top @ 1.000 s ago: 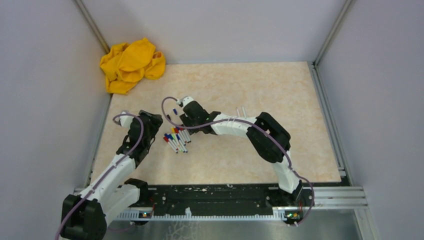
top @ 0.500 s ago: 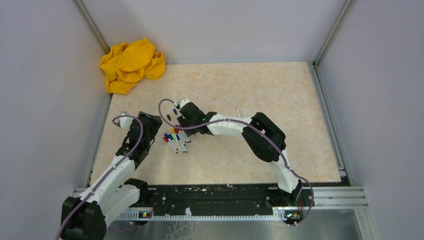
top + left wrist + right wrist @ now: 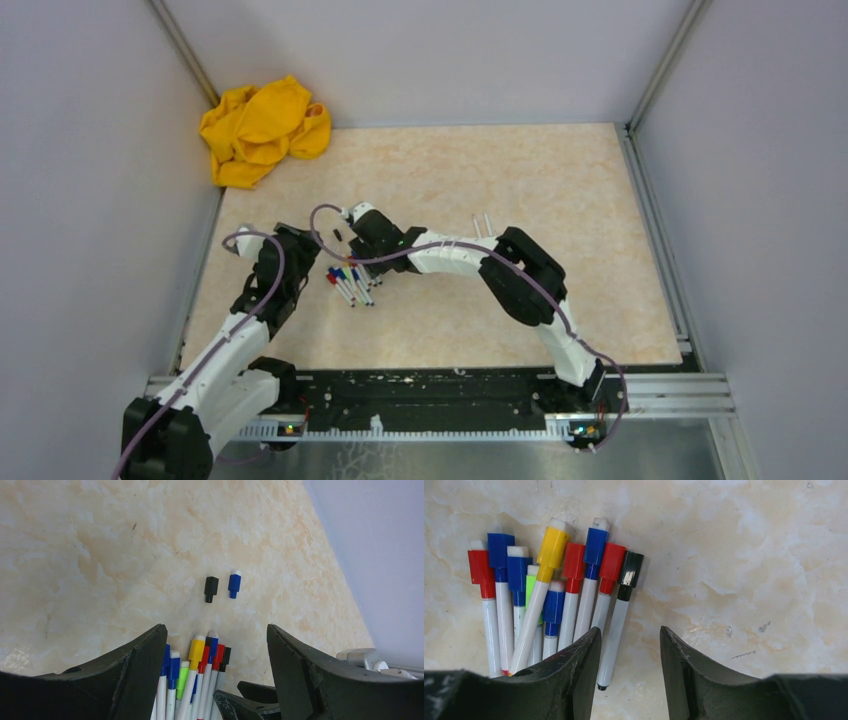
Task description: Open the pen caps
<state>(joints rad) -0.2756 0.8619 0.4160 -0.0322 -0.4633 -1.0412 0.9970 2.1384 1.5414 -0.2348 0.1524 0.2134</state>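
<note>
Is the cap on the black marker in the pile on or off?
On: the black cap is seated on the end of its white barrel.

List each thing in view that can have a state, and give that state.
Bundle of thin white markers with coloured plastic caps: lying flat, caps on.
Small black plastic cap: off its marker, lying loose.
Small blue plastic cap: off its marker, lying loose beside the black one, not touching.
Crumpled yellow cloth: bunched up in the far-left corner.
Left gripper: fingers open, empty.
Right gripper: fingers open, empty.
</note>
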